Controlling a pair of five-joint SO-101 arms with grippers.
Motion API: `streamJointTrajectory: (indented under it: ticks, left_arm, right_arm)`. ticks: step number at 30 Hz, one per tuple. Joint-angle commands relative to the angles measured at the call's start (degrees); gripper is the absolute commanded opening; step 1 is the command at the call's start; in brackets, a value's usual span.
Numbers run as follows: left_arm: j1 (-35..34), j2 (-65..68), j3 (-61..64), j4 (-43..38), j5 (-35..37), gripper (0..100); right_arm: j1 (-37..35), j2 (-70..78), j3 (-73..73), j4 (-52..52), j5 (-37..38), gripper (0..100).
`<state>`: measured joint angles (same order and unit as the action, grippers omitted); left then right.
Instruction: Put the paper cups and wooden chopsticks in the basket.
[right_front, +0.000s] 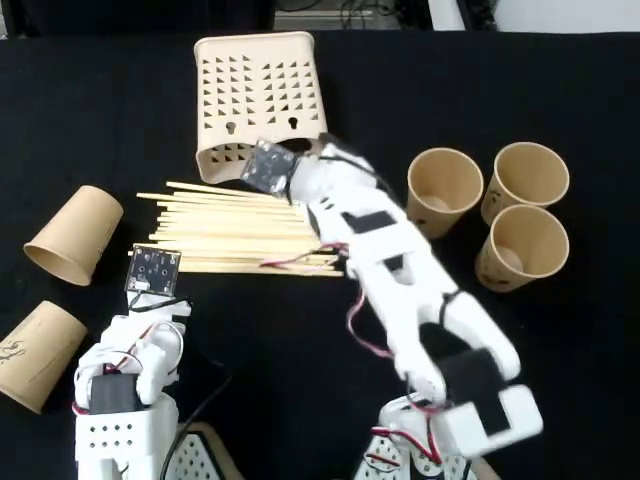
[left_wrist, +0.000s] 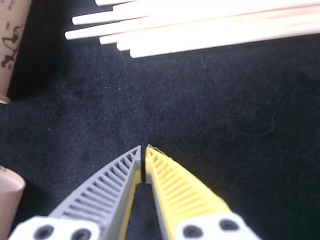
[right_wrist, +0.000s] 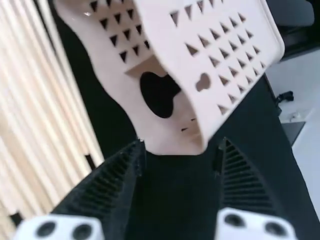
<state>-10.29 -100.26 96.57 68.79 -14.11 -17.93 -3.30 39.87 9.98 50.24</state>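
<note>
Nearest the bases, the left gripper (left_wrist: 144, 150) hangs over the bare black cloth (left_wrist: 225, 100), fingers pressed together and holding nothing. Two paper cups (right_front: 75, 235) lie on their sides just to its outer side. Beyond its tips lies the pile of wooden chopsticks (right_front: 240, 235), loose and roughly parallel. Past the pile, the right gripper (right_wrist: 180, 145) is spread wide, one finger on either side of the near edge of the basket (right_wrist: 200, 40). The basket looks tipped over, with a perforated wall facing up (which way its opening faces I cannot tell). Three more cups (right_front: 525, 175) stand upright, well off to the basket's right.

The step in hand appears to be taking hold of the basket to set it right. To do that well, the fingers should slide deeper over the edge before closing, so the thin wall sits between the pads rather than at the tips. They should close gently, as the plastic probably flexes. The finger beside the chopsticks should not sweep them.
</note>
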Motion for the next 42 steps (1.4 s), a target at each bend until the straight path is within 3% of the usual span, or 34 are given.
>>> streamJointTrajectory:
  ticks: [1, 7, 15, 20, 27, 31, 42]
  left_arm:
    - [-0.04, 0.0, 1.01, 0.26, -0.09, 3]
    - [-0.04, 0.0, 1.01, 0.26, -0.09, 3]
    - [-0.04, 0.0, 1.01, 0.26, -0.09, 3]
    - [-0.04, 0.0, 1.01, 0.26, -0.09, 3]
    - [-0.04, 0.0, 1.01, 0.26, -0.09, 3]
    - [-0.04, 0.0, 1.01, 0.26, -0.09, 3]
    - [-0.04, 0.0, 1.01, 0.26, -0.09, 3]
  right_arm:
    - [1.49, 0.75, -5.14, -1.23, 0.53, 23.3]
    - [0.88, 3.3, -5.76, -6.95, 0.44, 23.3]
    - [0.97, 14.73, -0.57, -32.0, 0.26, 21.4]
    - [1.49, 19.47, -0.31, -38.95, 0.53, 19.5]
    - [2.37, 19.91, -0.22, -41.14, 0.35, 17.5]
    - [2.11, 19.91, -0.31, -41.14, 0.62, 0.5]
    - [2.02, 13.93, 2.95, -40.7, 0.26, 1.1]
